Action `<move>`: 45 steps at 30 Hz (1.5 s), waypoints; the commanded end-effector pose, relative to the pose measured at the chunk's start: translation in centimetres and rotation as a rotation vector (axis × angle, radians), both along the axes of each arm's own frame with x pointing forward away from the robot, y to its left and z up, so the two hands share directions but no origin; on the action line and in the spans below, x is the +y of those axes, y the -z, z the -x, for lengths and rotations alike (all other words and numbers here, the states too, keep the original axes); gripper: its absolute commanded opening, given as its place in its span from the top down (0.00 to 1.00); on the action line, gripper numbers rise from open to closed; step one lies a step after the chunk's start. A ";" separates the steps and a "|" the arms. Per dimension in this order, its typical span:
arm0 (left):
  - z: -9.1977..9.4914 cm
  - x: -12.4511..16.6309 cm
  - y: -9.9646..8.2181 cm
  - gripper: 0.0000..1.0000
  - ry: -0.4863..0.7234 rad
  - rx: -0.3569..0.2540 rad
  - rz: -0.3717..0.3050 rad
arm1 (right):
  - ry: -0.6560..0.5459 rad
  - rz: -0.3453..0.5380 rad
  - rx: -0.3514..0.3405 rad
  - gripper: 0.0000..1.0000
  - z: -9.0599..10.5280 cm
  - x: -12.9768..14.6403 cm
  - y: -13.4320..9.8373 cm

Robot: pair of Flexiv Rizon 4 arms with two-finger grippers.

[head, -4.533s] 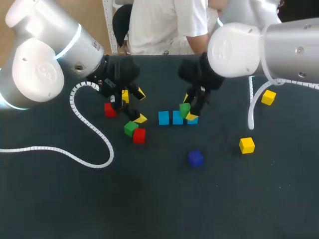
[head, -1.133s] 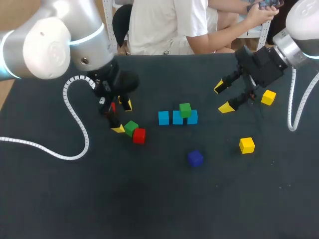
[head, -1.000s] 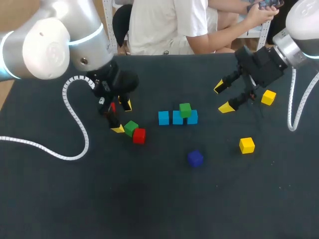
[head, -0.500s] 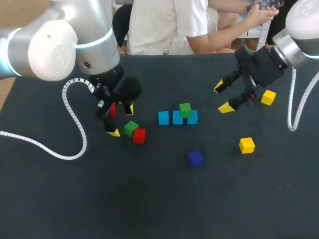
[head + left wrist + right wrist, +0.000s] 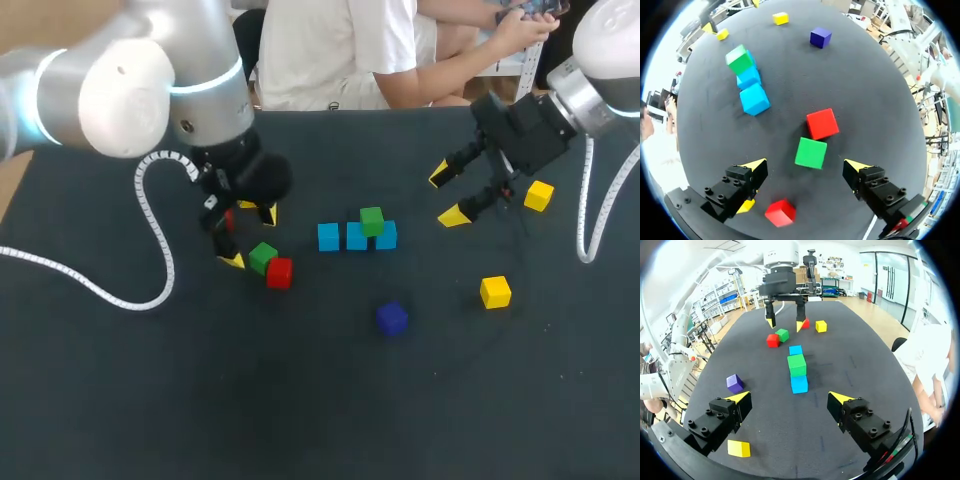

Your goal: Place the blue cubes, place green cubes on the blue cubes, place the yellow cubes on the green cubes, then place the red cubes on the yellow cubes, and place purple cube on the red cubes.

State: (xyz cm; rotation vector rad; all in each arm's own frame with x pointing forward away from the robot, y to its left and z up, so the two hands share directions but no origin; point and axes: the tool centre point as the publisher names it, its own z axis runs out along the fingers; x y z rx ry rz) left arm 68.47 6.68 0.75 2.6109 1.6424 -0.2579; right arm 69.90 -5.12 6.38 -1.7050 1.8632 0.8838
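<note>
While left end effector (image 5: 805,164) hangs open, red cube (image 5: 822,123) sits beside green cube (image 5: 811,152).

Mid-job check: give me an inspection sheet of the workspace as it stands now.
surface: dark table, nothing spilled.
job's things: three blue cubes in a row, stacked green cube on them; loose green cube beside red cube; second red cube and a yellow cube by the left gripper; purple cube and two more yellow cubes lie alone.
clutter: nothing seen.
grippers: left gripper open near the loose green cube; right gripper open, empty.
cables: left arm's coiled cable lies on the table; right arm's cable hangs.
surroundings: nothing seen reaching over the table.
</note>
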 end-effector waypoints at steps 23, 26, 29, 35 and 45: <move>-1.3 1.0 1.6 0.00 -0.046 0.041 0.023 | 0.000 -0.002 -0.001 0.00 0.0 0.0 0.0; -1.4 1.1 1.7 0.00 -0.053 0.042 0.027 | 0.000 -0.002 -0.001 0.00 0.0 0.0 0.0; -1.4 1.1 2.0 0.00 -0.060 0.046 0.032 | 0.000 -0.002 -0.001 0.00 0.0 0.0 0.0; -1.5 1.0 2.5 0.00 -0.068 0.054 0.036 | 0.000 -0.002 -0.001 0.00 0.0 0.0 0.0; -1.9 0.9 2.6 0.00 -0.090 0.062 0.022 | 0.000 -0.002 -0.001 0.00 0.0 0.0 0.0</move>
